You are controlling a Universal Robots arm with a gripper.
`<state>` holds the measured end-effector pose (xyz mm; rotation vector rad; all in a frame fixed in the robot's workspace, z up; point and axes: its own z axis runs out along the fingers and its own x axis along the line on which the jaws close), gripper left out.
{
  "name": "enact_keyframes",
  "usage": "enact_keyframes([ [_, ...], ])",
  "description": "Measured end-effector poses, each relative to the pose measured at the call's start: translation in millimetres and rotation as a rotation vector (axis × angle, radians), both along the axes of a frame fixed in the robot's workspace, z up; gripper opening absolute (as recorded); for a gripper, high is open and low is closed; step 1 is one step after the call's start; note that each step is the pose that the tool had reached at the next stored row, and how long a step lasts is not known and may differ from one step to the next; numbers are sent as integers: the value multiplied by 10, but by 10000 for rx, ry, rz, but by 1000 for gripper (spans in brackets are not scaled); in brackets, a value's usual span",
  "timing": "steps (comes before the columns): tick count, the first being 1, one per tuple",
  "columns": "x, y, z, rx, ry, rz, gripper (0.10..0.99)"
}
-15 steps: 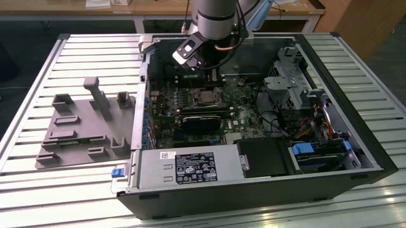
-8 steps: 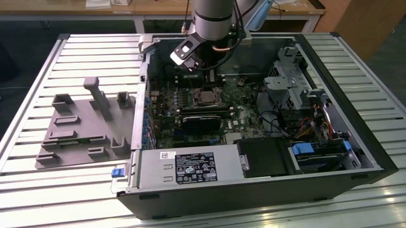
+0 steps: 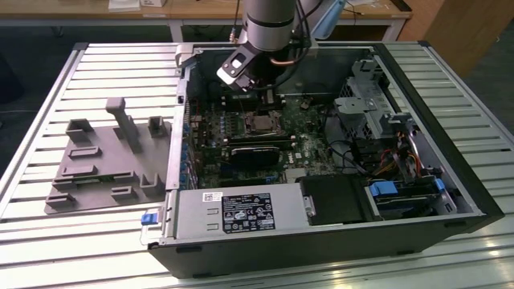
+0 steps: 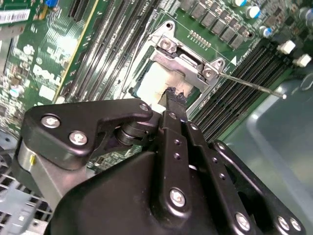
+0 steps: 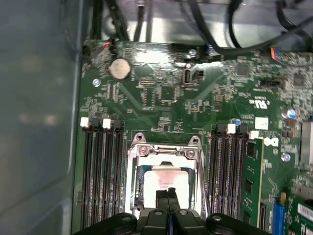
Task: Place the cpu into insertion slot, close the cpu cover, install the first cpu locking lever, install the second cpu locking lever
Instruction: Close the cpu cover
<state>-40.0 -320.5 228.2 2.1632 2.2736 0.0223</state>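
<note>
Gripper (image 5: 167, 194) is low over the socket, its two black fingers (image 4: 168, 122) pressed together seam to seam. The tips are right at the cpu (image 5: 168, 177); touching or just above, I cannot tell. That cpu sits in the insertion slot (image 3: 262, 124), its dull silver top showing through the window of the cpu cover (image 5: 164, 152), which lies around it.

Second wrist view picks out a thin metal locking lever (image 4: 249, 84) sticking out free from the cover's corner and slanting over the black memory slots (image 4: 230, 100). First wrist view lays out the surroundings: memory slots flank the socket on both sides, a round coin battery (image 5: 120, 68) sits farther off on the green motherboard (image 5: 166, 93), and black cables (image 5: 113, 19) hang beyond its edge.

Exterior view pulls back. The arm (image 3: 269, 24) reaches down into an open computer case (image 3: 321, 247) lying on a slatted table (image 3: 48, 247). The power supply (image 3: 233, 214) is at the near side, and a grey moulded fixture (image 3: 105, 162) sits just beside the case on the exterior view's left.
</note>
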Motion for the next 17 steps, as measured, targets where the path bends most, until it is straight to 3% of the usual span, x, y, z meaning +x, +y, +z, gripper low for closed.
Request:
enact_keyframes([
  [17, 0, 0, -12, -10, 1, 2983, 102],
])
